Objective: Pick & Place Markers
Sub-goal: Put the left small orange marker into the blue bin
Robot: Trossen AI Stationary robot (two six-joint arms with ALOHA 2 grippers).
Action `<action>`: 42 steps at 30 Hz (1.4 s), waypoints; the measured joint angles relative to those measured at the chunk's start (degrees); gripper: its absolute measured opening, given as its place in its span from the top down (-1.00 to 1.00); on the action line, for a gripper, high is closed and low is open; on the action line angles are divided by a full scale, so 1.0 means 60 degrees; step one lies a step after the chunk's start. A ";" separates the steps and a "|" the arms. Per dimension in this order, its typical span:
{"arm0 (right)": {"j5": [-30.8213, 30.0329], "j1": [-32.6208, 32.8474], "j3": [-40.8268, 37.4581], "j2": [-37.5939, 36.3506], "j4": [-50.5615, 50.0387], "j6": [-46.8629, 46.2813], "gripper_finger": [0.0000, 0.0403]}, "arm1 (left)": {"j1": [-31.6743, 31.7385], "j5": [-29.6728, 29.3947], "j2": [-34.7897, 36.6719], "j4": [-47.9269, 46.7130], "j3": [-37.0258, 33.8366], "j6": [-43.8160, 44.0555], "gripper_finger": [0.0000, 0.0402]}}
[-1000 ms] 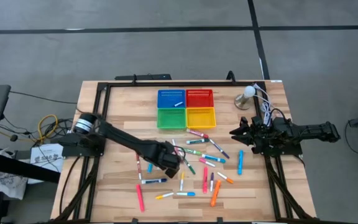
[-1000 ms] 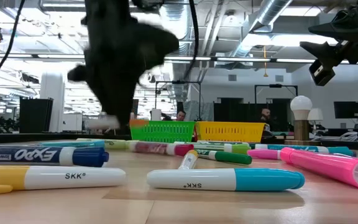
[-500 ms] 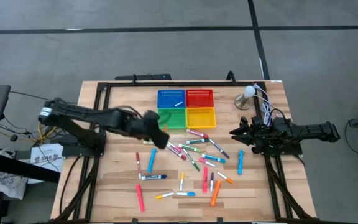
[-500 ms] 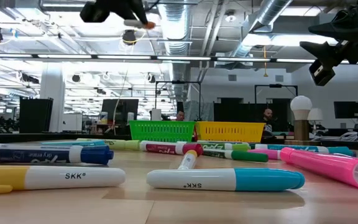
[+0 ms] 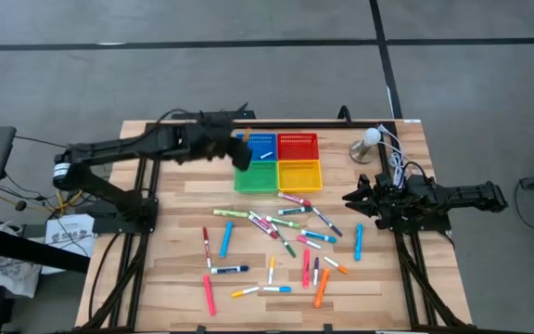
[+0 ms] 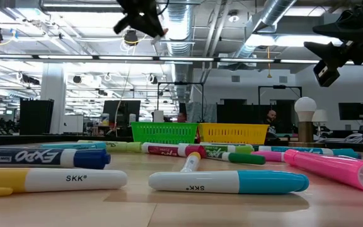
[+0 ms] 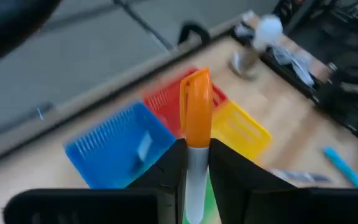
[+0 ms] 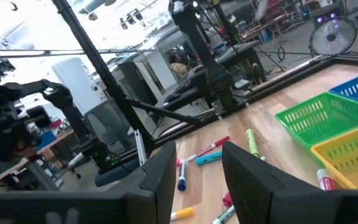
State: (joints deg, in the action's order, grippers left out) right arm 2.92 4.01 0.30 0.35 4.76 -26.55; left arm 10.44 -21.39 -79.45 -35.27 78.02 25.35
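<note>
Since a second ago, my left arm has swung up from the scattered markers [image 5: 286,227] in the middle of the worktop [image 5: 184,278] to the baskets at the far side. My left jaws [image 7: 193,163] are clenched on an orange-capped marker [image 7: 196,112] with a white barrel, cap pointing away from my wrist. They hang in the air over the near edge of the blue basket [image 5: 255,147], which has a white marker lying in it; the red basket [image 5: 298,146], green basket [image 5: 256,177] and yellow basket [image 5: 299,174] sit touching it in a square. My right jaws [image 5: 352,198] wait above the right edge of the worktop, parted and empty.
</note>
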 joint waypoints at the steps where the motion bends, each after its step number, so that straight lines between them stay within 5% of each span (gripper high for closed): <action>1: 0.0002 0.0000 0.0000 0.0002 0.0002 0.0000 0.40 | 0.0240 -0.0003 -0.0109 0.0233 0.0000 -0.0503 0.70; 17: 0.0004 0.0000 0.0003 0.0000 0.0000 0.0000 0.40 | 0.2157 0.0308 -0.2731 0.1933 0.0002 -0.5122 0.70; 30: 0.0003 0.0000 0.0001 -0.0002 0.0000 0.0000 0.40 | 0.2418 0.2555 -0.4238 0.2044 0.0000 -0.5189 0.70; 42: 0.0003 0.0000 0.0003 -0.0002 0.0000 0.0000 0.40 | 0.2470 0.2657 -0.5101 0.2002 0.0000 -0.5760 0.70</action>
State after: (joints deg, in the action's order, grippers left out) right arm 2.94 4.01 0.32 0.34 4.75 -26.55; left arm 25.26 -5.45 -110.05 -23.25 78.02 -9.21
